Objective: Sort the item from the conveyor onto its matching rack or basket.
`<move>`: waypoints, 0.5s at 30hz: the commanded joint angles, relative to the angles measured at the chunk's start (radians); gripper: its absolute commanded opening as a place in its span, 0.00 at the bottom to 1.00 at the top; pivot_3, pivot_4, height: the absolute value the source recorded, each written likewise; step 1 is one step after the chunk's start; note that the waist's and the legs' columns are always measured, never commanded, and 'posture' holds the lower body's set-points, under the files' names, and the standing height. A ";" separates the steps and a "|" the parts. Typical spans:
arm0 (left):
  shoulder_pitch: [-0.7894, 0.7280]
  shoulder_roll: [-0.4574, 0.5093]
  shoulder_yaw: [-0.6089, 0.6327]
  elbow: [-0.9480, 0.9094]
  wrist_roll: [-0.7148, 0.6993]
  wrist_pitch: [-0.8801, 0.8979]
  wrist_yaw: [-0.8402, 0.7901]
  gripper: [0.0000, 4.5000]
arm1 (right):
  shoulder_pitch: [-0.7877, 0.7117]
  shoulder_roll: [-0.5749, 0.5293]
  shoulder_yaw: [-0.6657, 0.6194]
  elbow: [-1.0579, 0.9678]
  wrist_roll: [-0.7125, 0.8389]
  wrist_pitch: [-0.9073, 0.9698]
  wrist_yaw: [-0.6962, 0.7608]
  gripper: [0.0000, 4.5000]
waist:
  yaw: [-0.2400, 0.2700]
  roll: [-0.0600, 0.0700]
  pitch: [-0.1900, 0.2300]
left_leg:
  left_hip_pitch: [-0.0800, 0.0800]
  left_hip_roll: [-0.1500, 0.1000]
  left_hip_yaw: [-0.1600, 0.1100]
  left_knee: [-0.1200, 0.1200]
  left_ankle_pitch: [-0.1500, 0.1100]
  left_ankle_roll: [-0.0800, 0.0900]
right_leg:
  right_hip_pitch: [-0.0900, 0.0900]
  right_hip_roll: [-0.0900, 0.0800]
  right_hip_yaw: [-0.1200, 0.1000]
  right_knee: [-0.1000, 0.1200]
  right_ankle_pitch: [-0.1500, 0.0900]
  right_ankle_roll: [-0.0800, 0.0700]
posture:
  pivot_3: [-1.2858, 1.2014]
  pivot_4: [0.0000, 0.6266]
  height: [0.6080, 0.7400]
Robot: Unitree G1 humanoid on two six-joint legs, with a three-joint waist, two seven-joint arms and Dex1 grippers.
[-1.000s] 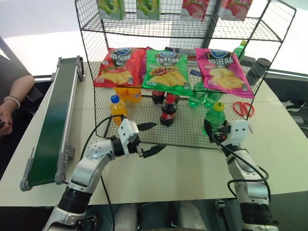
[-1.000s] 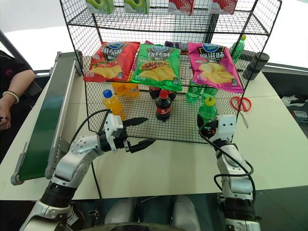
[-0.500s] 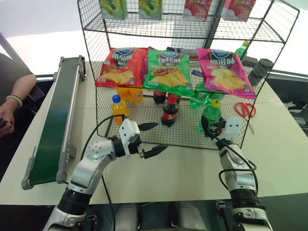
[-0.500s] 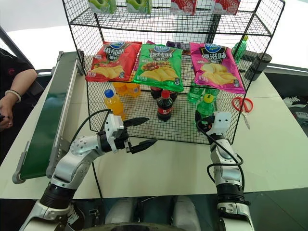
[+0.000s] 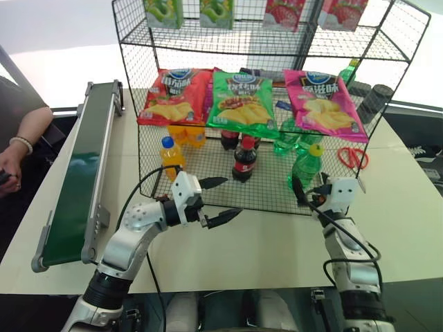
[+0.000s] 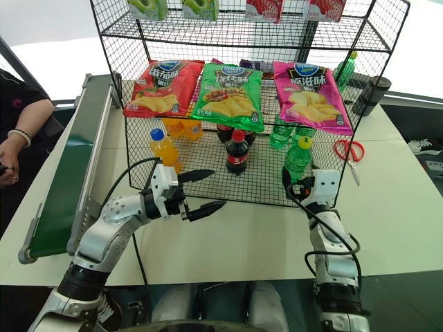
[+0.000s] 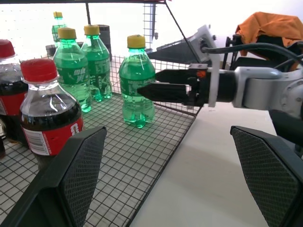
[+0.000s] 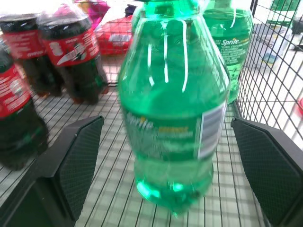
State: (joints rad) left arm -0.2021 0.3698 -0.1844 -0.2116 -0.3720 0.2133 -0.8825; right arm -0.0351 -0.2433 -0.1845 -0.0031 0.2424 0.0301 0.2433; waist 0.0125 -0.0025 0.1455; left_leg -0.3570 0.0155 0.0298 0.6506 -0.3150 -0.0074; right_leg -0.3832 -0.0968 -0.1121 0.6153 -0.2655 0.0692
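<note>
black fingers spread wide on the left gripper (image 5: 220,200), hanging over the pale table (image 5: 263,242) just in front of the rack (image 5: 208,162), nothing between them. over on the right, the right gripper (image 5: 309,195) has its jaws apart too, standing either side of the green bottle (image 5: 305,166) at the rack's front right corner. in the right wrist view both pads sit clear of the bottle's sides, a gap on each. in the left wrist view one dark finger (image 7: 165,91) crosses in front of the bottle's label. the bottle stands upright on the bottom wire tier, yellow cap (image 5: 316,149) up.

behind it on the same tier, two more green bottles (image 7: 83,66) with yellow caps. towards the middle, dark cola bottles (image 5: 243,158) with red caps, and left of those an orange bottle (image 5: 169,155) with a blue cap. one tier up, three crisp bags (image 5: 242,102) in red, green and pink lean forward.

off to the left, the green conveyor (image 5: 79,173) runs along the table edge, belt bare. a person's arm (image 5: 21,142) rests beyond it. red scissors (image 5: 351,156) lie on the table right of the rack.
</note>
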 commanded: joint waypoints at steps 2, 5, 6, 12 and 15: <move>-0.009 0.007 0.020 -0.002 0.006 0.015 0.028 1.00 | 0.061 -0.032 -0.008 -0.177 0.005 0.039 0.013 1.00 | 0.000 0.000 0.000 | 0.000 0.000 0.000 0.000 0.000 0.000 | 0.000 0.000 0.000 0.000 0.000 0.000 | 0.52 0.24 0.92; 0.003 0.037 0.048 0.001 0.018 0.030 0.048 1.00 | 0.128 -0.058 -0.006 -0.290 0.027 0.092 0.042 1.00 | 0.000 0.001 0.000 | 0.000 0.000 0.000 0.000 0.000 0.000 | 0.000 0.000 0.000 0.000 0.000 0.000 | 0.52 0.24 0.92; 0.010 0.052 0.057 0.001 0.023 0.025 0.049 1.00 | 0.150 -0.068 -0.008 -0.326 0.037 0.110 0.054 1.00 | 0.000 0.001 0.000 | 0.000 0.000 0.000 0.000 0.000 0.000 | 0.000 0.000 0.000 0.000 0.000 0.000 | 0.52 0.24 0.92; 0.081 0.167 0.142 0.021 0.032 -0.009 0.019 1.00 | 0.311 -0.174 -0.029 -0.502 0.111 0.167 0.190 1.00 | 0.001 0.001 -0.001 | 0.000 0.000 0.000 -0.001 -0.001 0.001 | 0.000 0.000 0.000 0.000 0.000 0.000 | 0.52 0.24 0.92; 0.104 0.200 0.161 0.024 0.036 -0.021 0.008 1.00 | 0.360 -0.204 -0.074 -0.543 0.183 0.186 0.240 1.00 | 0.004 0.000 -0.001 | 0.000 0.000 0.000 0.000 -0.001 0.001 | 0.000 0.000 0.000 0.000 0.000 0.000 | 0.52 0.24 0.92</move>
State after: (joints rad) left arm -0.1004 0.5580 -0.0514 -0.1655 -0.3351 0.2182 -0.8651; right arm 0.3144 -0.4255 -0.2109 -0.4845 0.3784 0.2155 0.4553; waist 0.0164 -0.0021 0.1447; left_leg -0.3568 0.0156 0.0294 0.6506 -0.3157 -0.0063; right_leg -0.3832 -0.0969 -0.1121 0.6150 -0.2656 0.0691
